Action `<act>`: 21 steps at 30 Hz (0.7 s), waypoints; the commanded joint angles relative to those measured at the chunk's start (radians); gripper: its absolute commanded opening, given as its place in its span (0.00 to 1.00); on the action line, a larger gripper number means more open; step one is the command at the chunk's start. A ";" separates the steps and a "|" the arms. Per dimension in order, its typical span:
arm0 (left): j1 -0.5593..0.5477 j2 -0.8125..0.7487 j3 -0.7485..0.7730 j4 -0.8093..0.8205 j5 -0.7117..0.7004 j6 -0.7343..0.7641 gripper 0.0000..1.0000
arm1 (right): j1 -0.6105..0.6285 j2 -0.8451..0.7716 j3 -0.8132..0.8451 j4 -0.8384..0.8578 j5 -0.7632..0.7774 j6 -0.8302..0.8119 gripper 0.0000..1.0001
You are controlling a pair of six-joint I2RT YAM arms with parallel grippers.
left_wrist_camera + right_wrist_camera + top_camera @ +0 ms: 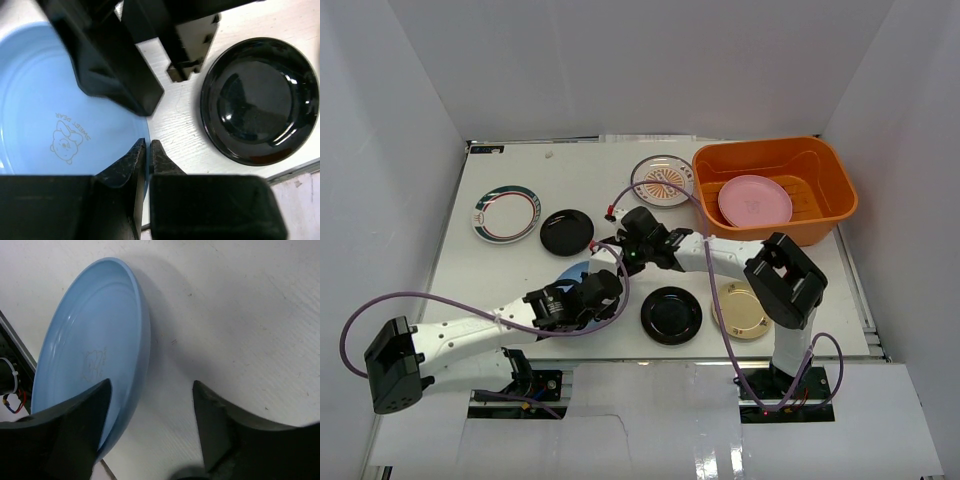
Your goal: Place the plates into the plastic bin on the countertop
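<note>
Two arms met over the near-left part of the table (pixel 485 270). The left arm (pixel 470 328) lay low, stretched from the near-left corner toward the table's centre. The right arm (pixel 720 255) folded back from its base at the near edge and reached left.

The light blue plate (pixel 45 100) sat between them, close to the near edge. It was glossy, with a small printed bear and the words "SWEET PEAR" in its well. In the right wrist view it stood tilted, one rim raised off the table.

The left jaws were nearly closed, pinching the plate's rim between both fingertips (pixel 132 160). The right jaws stood wide, with one finger (pixel 75 425) in front of the plate's rim; contact could not be told.

The orange plastic bin (pixel 815 228) at the far-right corner held a pink plate (pixel 755 200).
</note>
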 commanded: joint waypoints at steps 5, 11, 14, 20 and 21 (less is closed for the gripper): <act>-0.011 -0.110 -0.022 0.059 -0.027 -0.009 0.03 | 0.000 0.024 0.053 0.074 -0.021 0.044 0.28; -0.011 -0.156 -0.045 0.056 -0.037 -0.022 0.51 | -0.003 -0.029 0.048 0.079 0.039 0.053 0.08; -0.011 -0.205 -0.046 0.053 -0.068 -0.056 0.76 | -0.004 -0.097 0.047 0.082 0.088 0.040 0.08; -0.011 -0.337 0.013 0.129 -0.100 -0.047 0.98 | -0.094 -0.262 0.036 0.084 0.163 0.021 0.08; -0.011 -0.351 0.026 0.139 -0.125 -0.036 0.98 | -0.111 -0.282 0.036 0.084 0.163 0.020 0.08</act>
